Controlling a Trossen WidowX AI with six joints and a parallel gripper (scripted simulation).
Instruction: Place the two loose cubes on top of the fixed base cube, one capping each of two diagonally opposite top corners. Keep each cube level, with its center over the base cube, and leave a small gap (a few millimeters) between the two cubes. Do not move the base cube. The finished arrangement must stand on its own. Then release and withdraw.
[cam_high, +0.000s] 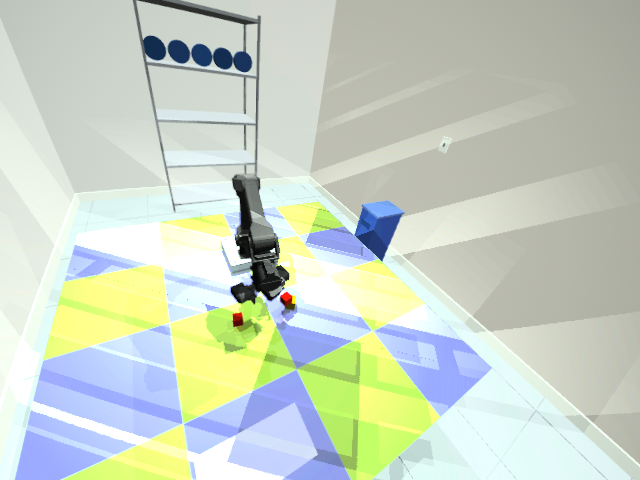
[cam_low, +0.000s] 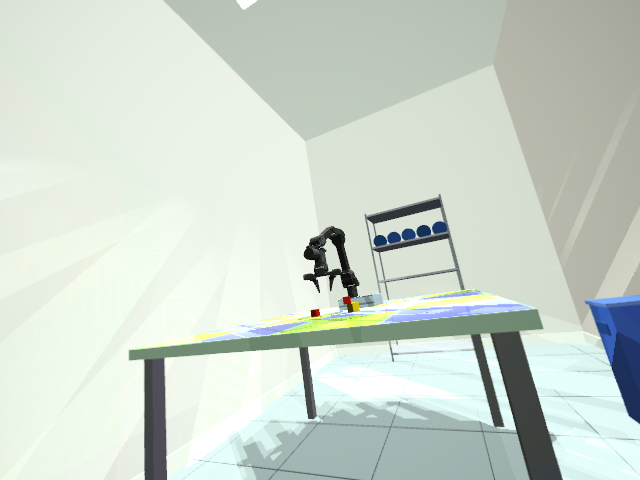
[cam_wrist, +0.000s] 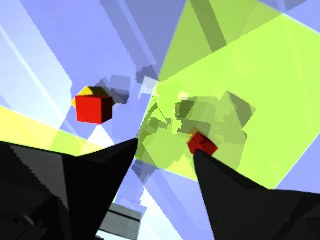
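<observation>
A red cube (cam_high: 285, 297) (cam_low: 346, 300) (cam_wrist: 93, 108) sits on top of the yellow base cube (cam_high: 293, 302) (cam_low: 354, 307) (cam_wrist: 85, 92), offset toward one corner. The other red cube (cam_high: 237, 318) (cam_low: 315, 312) (cam_wrist: 202, 143) lies loose on the table, to the left of the base cube in the top view. My gripper (cam_high: 256, 294) (cam_low: 324, 285) (cam_wrist: 165, 147) is open and empty. It hangs above the table between the two red cubes, clear of both. In the wrist view the loose cube shows just beside the right fingertip, far below it.
The arm's white mounting plate (cam_high: 232, 260) (cam_low: 374, 298) lies behind the cubes. A blue bin (cam_high: 378, 227) (cam_low: 617, 341) stands off the table's right side. A metal shelf (cam_high: 206, 118) (cam_low: 413, 248) with blue discs stands at the back wall. The table's edge (cam_low: 336, 333) faces the exterior view.
</observation>
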